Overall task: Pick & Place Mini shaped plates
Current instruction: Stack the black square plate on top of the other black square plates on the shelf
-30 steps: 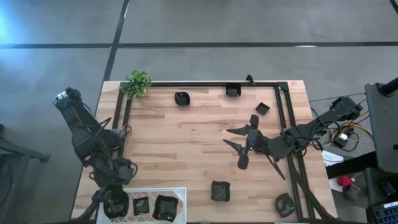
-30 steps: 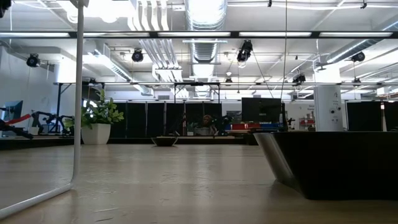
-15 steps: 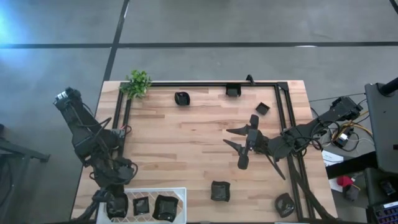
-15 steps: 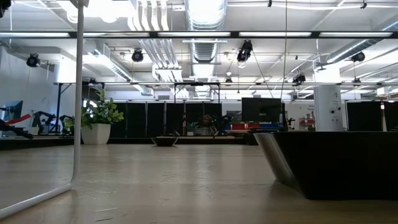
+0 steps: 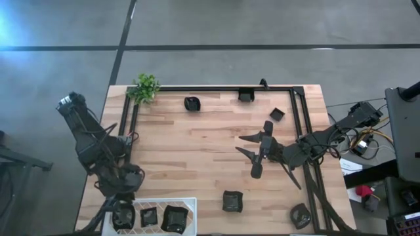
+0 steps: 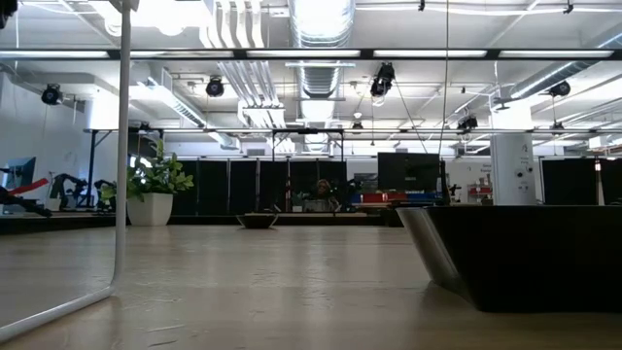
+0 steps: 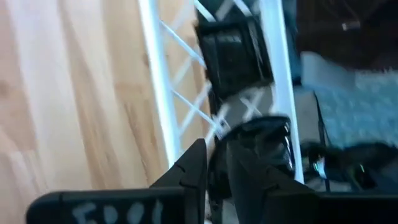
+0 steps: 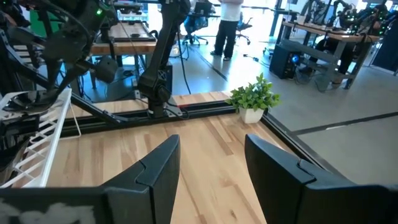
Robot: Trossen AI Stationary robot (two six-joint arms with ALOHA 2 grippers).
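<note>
Now the left end effector (image 5: 123, 213) hangs over the white wire rack (image 5: 190, 202) at the near left corner of the light wooden bench (image 5: 190, 157), its fingers slightly apart around the rim of a glossy black mini plate (image 7: 258, 146) that seems just let go; it should lift straight up, so that a finger does not drag the plate. Two more black plates (image 5: 174, 217) lie in the rack, the others are scattered over the bench, one square dish (image 5: 231, 200) near the front edge. The right end effector (image 5: 254, 149) waits partly open and empty above the middle.
</note>
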